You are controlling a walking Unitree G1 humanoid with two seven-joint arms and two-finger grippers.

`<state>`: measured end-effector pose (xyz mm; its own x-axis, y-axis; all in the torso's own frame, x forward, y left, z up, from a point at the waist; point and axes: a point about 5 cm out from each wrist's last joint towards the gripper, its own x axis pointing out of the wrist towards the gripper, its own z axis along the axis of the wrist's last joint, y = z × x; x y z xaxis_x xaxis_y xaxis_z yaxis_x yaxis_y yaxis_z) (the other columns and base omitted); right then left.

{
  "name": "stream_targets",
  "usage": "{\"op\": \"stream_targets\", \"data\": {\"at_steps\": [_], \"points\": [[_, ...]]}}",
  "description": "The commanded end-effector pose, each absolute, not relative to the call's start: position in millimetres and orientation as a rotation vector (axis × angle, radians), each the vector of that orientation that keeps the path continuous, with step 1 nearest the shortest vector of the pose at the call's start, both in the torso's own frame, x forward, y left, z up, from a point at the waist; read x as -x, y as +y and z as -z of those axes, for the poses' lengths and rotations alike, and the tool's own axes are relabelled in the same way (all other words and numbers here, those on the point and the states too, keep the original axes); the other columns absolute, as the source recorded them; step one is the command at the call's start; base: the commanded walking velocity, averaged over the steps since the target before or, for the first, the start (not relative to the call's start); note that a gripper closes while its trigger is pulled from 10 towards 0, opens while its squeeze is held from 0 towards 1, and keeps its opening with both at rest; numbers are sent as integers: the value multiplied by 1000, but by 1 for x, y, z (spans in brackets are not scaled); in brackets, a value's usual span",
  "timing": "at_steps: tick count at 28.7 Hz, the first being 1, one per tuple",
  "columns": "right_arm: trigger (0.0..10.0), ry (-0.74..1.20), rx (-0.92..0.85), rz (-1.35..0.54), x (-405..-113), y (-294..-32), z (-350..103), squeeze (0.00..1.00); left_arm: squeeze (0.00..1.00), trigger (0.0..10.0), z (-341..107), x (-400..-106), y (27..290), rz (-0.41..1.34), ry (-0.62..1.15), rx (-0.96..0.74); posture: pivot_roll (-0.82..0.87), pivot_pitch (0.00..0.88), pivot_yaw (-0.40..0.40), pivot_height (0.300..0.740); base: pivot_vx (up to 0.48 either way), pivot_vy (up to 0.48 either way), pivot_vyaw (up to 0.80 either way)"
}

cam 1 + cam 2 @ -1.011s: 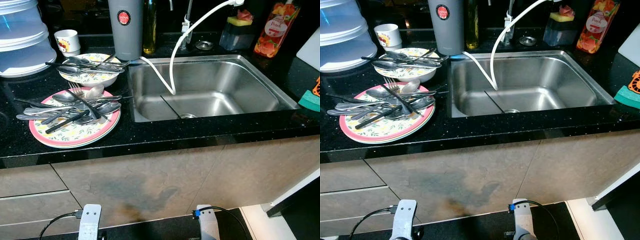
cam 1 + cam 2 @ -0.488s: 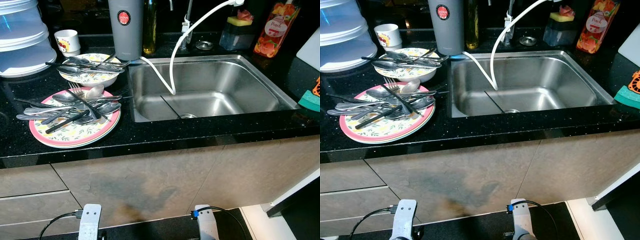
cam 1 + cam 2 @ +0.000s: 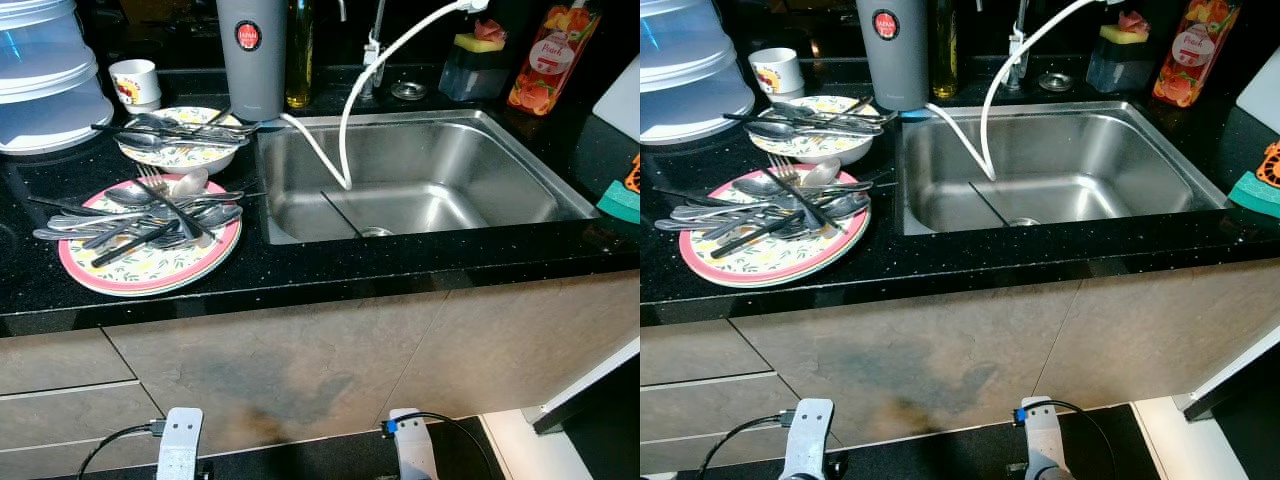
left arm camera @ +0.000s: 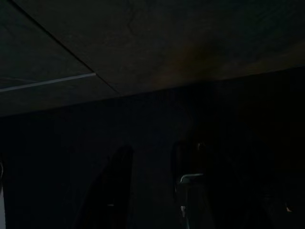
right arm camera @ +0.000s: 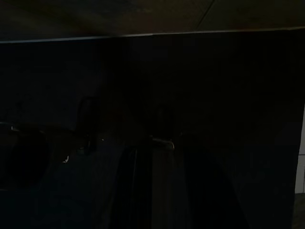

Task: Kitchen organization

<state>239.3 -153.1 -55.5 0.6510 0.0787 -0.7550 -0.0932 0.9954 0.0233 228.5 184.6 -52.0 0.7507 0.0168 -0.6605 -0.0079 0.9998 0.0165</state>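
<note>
A round red label reading "JAPAN" is borne by the grey tumbler (image 3: 251, 55) at the back edge of the countertop (image 3: 330, 265). The word "Peach" is printed on the orange juice bottle (image 3: 551, 55) near the back right corner. Smaller print on both is too small to be read.

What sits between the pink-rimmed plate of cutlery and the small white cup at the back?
In the left eye view, a floral bowl with cutlery laid across it sits between the pink-rimmed plate and the white cup.
</note>
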Motion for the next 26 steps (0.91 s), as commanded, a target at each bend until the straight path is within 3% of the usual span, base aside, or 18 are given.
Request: {"op": "stream_targets", "data": {"at_steps": [1,19,26], "points": [[10000,869,-3,-89,-235,-154,59,0,0,10000,58,-221,184,-15,756,-9,-17,190,-4,740,0,0,0],[10000,872,-37,-135,-235,-152,58,0,0,10000,58,-219,185,-17,759,-7,-17,189,-6,740,0,0,0],[10000,862,66,-105,-237,-157,57,0,0,10000,58,-219,185,-17,758,-7,-16,193,-5,740,0,0,0]]}}
